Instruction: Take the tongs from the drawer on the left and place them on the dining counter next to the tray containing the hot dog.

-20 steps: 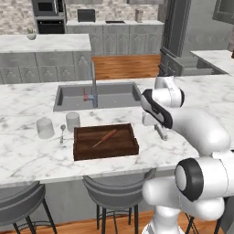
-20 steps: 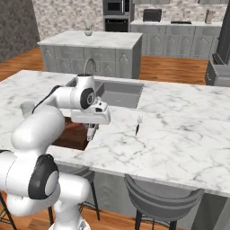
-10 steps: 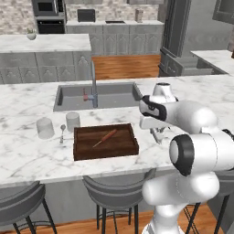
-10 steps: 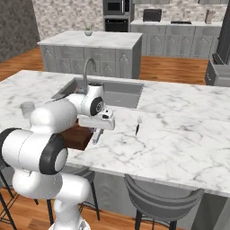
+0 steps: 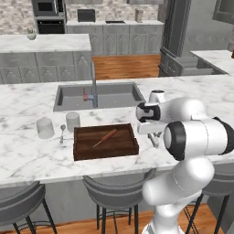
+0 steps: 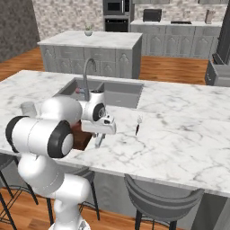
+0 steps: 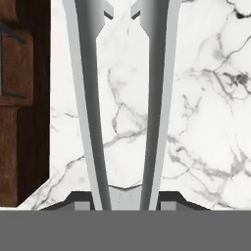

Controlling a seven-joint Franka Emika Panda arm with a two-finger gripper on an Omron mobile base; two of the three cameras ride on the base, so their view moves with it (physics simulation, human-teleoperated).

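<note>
- Hand view: pincer (image 7: 125, 201) is clamped on the tongs (image 7: 122, 98), two slim silvery metal arms reaching over veined white marble counter (image 7: 206, 122), likely ready for setting down
- Just beside them lies the dark wooden tray (image 7: 22, 98), low-sided
- Left base view: thin reddish hot dog (image 5: 105, 137) rests inside that tray

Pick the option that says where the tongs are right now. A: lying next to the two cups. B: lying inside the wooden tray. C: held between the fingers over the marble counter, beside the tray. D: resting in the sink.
C: the hand view shows the tongs running out from between the fingers above white marble, with the tray to one side.
</note>
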